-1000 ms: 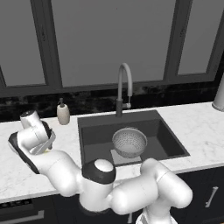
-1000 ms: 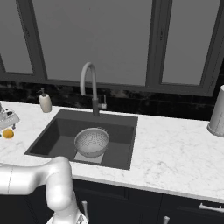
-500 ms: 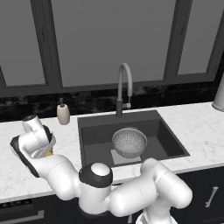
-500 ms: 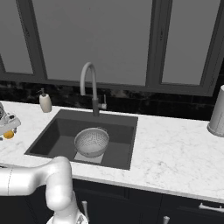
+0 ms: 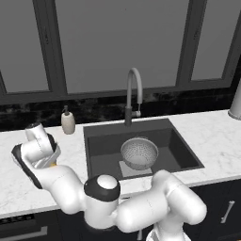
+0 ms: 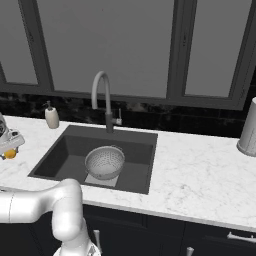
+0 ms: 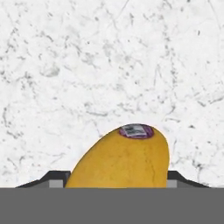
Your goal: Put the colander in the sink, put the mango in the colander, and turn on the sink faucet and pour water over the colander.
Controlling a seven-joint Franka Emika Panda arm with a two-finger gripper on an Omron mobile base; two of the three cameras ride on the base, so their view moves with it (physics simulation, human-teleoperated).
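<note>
The silvery colander sits upright in the dark sink, over the lighter square on its floor. The gooseneck sink faucet stands behind the basin with no water showing. On the counter left of the sink, my gripper points down over the orange-yellow mango. The hand view has the mango, with a purple sticker on it, between the two fingertips. They stand wide apart, close against its sides.
A cream soap bottle stands on the white marble counter behind the gripper, left of the faucet. A grey cylinder stands at the far right by the dark backsplash. Windows run along the back wall.
The gripper has come down over the mango on the left counter, so that the fruit now sits between its fingers. The colander and the faucet have not moved.
</note>
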